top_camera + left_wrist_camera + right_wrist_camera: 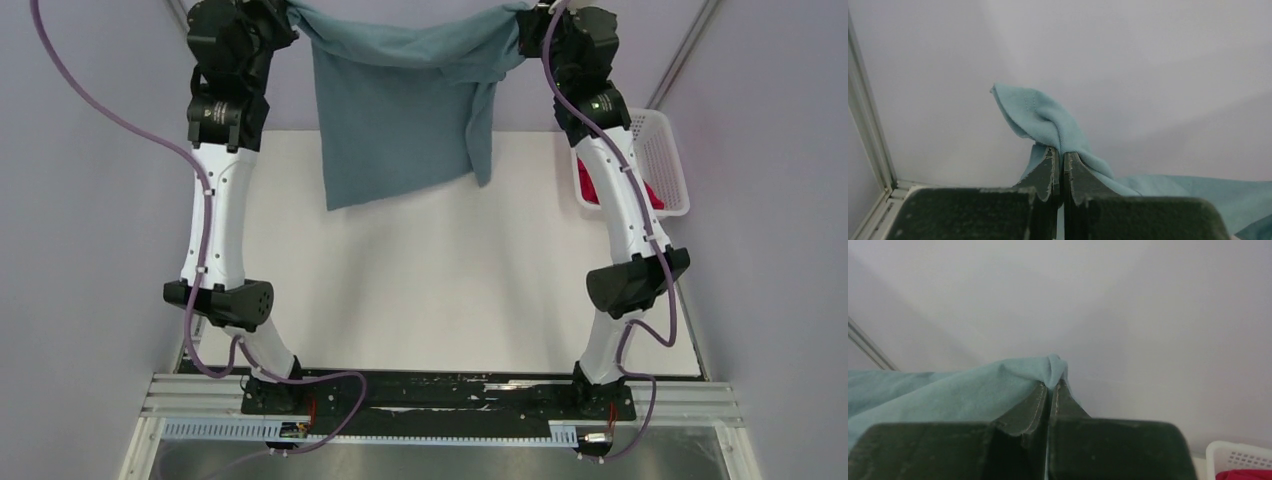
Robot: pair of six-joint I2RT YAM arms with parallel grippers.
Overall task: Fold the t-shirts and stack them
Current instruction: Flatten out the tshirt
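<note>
Two grippers hold the blue shirt [400,120] up in the air at the far end of the table [430,300]. From above, the left gripper [290,14] has one top corner and the right gripper [528,14] the other. The cloth sags in a shallow curve between them and drops as a crooked sheet, its lower edge slanting over the far part of the table, though whether it touches I cannot tell. A narrow strip of it dangles on the right side. The basket [668,140] sits at the table's far right edge, partly behind the right arm [620,200], with the red shirt [588,188] bunched inside. From the left wrist, the left gripper [1062,156] is clamped tight on a fold of the blue shirt [1048,117]: a hemmed tip of cloth pokes up above the jaws and the rest trails away to the right. From the right wrist, the right gripper [1050,386] is pinched hard on a small wad of the same shirt [963,390], which peeps over the jaws while the cloth spreads off to the left. Low in the right corner of that view are a piece of the basket's [1235,455] white lattice wall and a scrap of the red shirt [1248,475] in it.
</note>
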